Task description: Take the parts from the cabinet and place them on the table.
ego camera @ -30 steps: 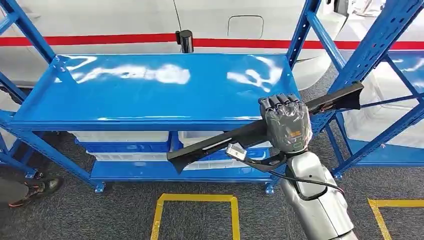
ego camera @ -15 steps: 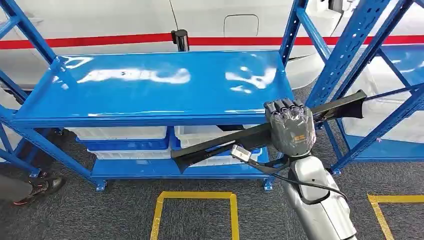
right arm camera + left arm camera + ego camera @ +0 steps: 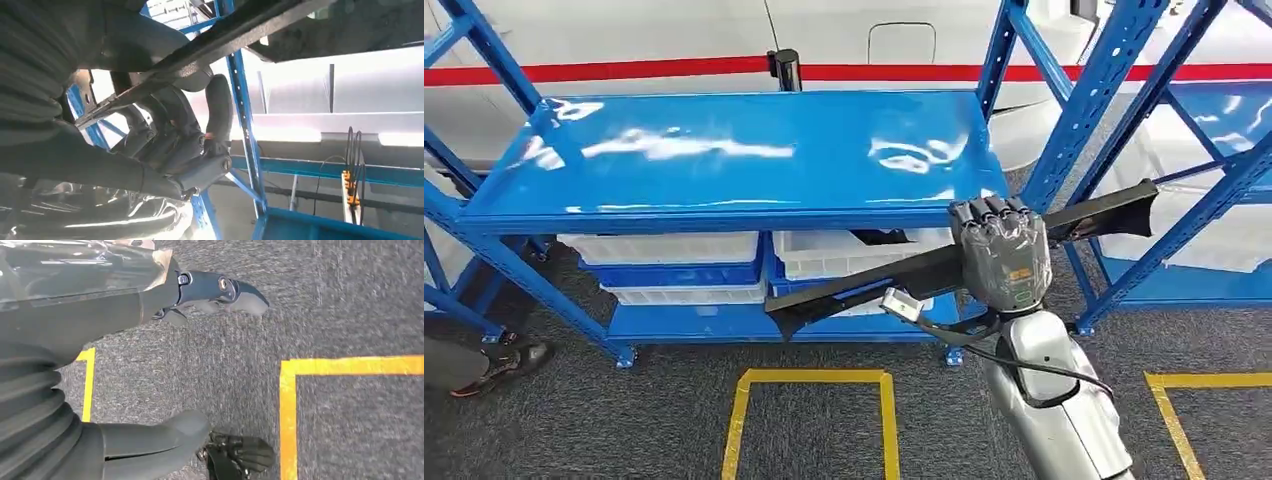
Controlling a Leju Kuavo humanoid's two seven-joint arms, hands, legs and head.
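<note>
A long black bar-shaped part (image 3: 874, 283) runs slantwise in front of the blue cabinet (image 3: 724, 160), its far end (image 3: 1124, 208) flared. My right hand (image 3: 1002, 250) grips it near the middle, fingers wrapped over the top. In the right wrist view the same part (image 3: 215, 47) crosses the closed fingers (image 3: 180, 135). My left hand (image 3: 165, 365) hangs over the grey carpet with thumb (image 3: 155, 437) and fingers (image 3: 220, 290) apart, holding nothing.
The cabinet's top shelf is bare and glossy. White bins (image 3: 659, 250) sit on the lower shelves. A second blue rack (image 3: 1184, 150) stands at the right. Yellow floor tape (image 3: 809, 385) marks squares on the carpet. A person's shoe (image 3: 499, 362) is at the left.
The whole scene has shifted as the camera moved; the cabinet sits slightly higher and farther. My right hand keeps its hold on the black part.
</note>
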